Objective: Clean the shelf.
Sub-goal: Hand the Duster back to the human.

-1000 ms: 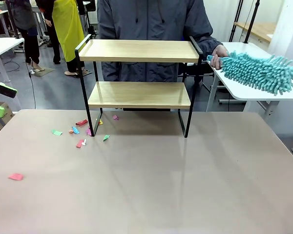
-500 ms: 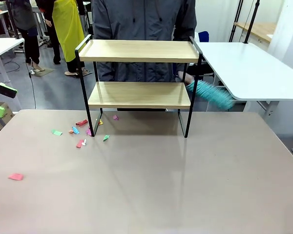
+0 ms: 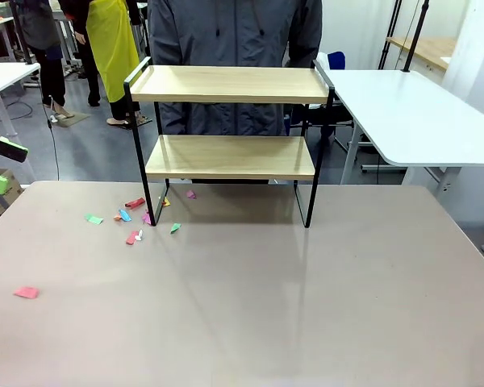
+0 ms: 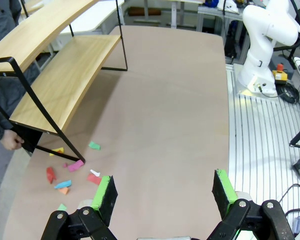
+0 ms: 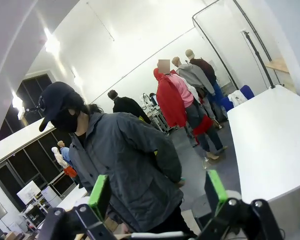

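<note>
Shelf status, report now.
Both hands open, empty: left hand, right hand. Shelf upright on table, both boards bare. Paper scraps scattered by its left legs.

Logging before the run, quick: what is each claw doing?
Left claw: open, holding nothing.
Right claw: open, holding nothing.

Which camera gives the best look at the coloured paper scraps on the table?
The left wrist view: it looks down on the paper scraps by the shelf leg, just ahead of the open left gripper. The front view shows them smaller and flatter.
</note>
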`<act>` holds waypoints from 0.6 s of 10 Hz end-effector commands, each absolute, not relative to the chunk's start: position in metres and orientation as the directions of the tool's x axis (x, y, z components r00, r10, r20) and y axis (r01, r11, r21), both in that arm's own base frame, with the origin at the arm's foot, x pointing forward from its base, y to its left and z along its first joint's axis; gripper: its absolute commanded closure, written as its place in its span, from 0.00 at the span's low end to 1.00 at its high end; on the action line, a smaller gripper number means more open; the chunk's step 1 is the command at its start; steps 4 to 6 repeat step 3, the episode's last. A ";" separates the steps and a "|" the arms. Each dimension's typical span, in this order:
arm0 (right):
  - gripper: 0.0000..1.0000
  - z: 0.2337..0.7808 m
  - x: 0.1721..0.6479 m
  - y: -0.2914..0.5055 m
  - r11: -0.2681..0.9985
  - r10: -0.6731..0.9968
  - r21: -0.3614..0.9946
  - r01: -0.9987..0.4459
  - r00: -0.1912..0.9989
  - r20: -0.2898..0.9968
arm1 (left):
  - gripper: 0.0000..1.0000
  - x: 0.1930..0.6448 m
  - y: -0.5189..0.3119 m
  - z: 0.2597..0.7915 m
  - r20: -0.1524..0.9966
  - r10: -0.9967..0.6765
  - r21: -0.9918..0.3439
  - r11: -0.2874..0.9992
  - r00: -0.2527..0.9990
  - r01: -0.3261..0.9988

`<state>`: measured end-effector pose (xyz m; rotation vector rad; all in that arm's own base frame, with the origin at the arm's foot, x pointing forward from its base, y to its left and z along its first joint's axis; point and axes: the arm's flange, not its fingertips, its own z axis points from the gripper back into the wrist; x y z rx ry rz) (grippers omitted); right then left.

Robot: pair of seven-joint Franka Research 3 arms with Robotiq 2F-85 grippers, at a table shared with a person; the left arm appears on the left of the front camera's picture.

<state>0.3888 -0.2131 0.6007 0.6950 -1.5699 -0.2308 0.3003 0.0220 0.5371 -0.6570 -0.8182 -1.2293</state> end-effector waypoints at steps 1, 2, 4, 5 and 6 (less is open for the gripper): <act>0.00 0.603 0.388 -0.213 0.803 -0.539 0.519 -0.292 0.017 0.842 | 0.00 0.302 0.022 0.537 0.844 -0.526 0.009 0.210 0.105 0.978; 0.00 0.603 0.388 -0.213 0.803 -0.539 0.519 -0.292 0.017 0.842 | 0.00 0.302 0.022 0.537 0.844 -0.526 0.009 0.210 0.105 0.978; 0.00 0.603 0.388 -0.213 0.803 -0.539 0.519 -0.292 0.017 0.842 | 0.00 0.302 0.022 0.537 0.844 -0.526 0.009 0.210 0.105 0.978; 0.00 0.603 0.388 -0.213 0.803 -0.539 0.519 -0.292 0.017 0.842 | 0.00 0.302 0.022 0.537 0.844 -0.526 0.009 0.210 0.105 0.978; 0.00 0.603 0.388 -0.213 0.803 -0.539 0.519 -0.292 0.017 0.842 | 0.00 0.302 0.022 0.537 0.844 -0.526 0.009 0.210 0.105 0.978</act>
